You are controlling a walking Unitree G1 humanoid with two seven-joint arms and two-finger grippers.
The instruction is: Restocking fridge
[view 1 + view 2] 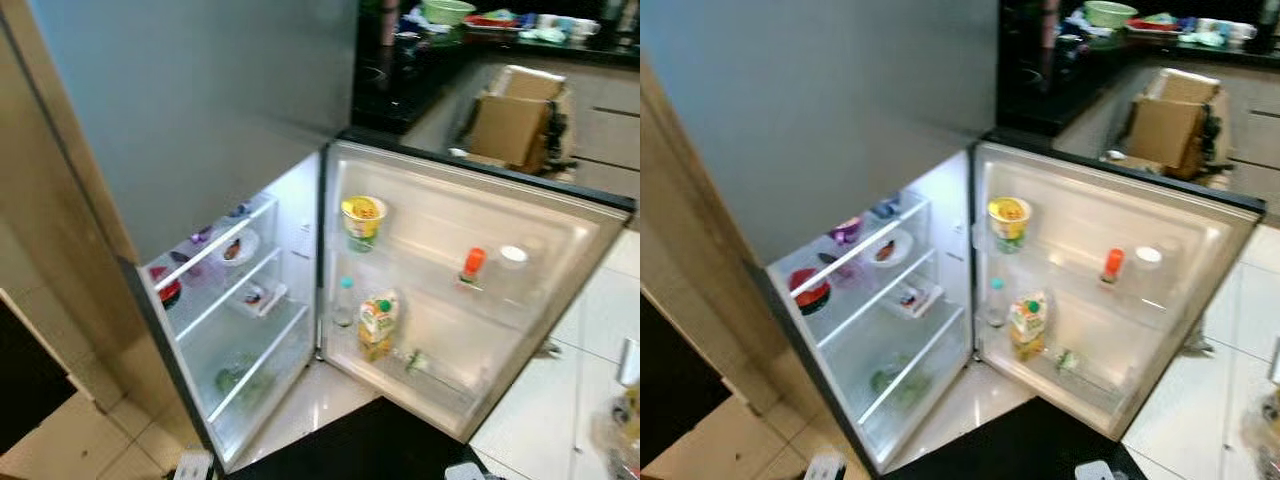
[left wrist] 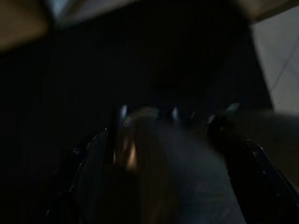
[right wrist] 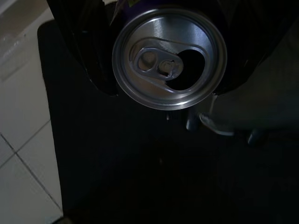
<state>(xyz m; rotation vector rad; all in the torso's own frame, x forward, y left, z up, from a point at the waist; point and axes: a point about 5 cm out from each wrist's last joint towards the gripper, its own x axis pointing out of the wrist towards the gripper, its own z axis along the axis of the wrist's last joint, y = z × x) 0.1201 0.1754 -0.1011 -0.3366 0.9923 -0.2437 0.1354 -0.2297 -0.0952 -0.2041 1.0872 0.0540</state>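
Open fridge on pale tiled floor — right gripper clasping opened can, left gripper's grip indiscernible.

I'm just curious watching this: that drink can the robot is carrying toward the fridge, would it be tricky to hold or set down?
Probably a little. The can has a smooth metal top, so it may be slippery between the right end effector's black fingers. Its tab hole looks already open, so tilting it could spill anything left inside. If emptied, it would be light and easy to dent or tip.
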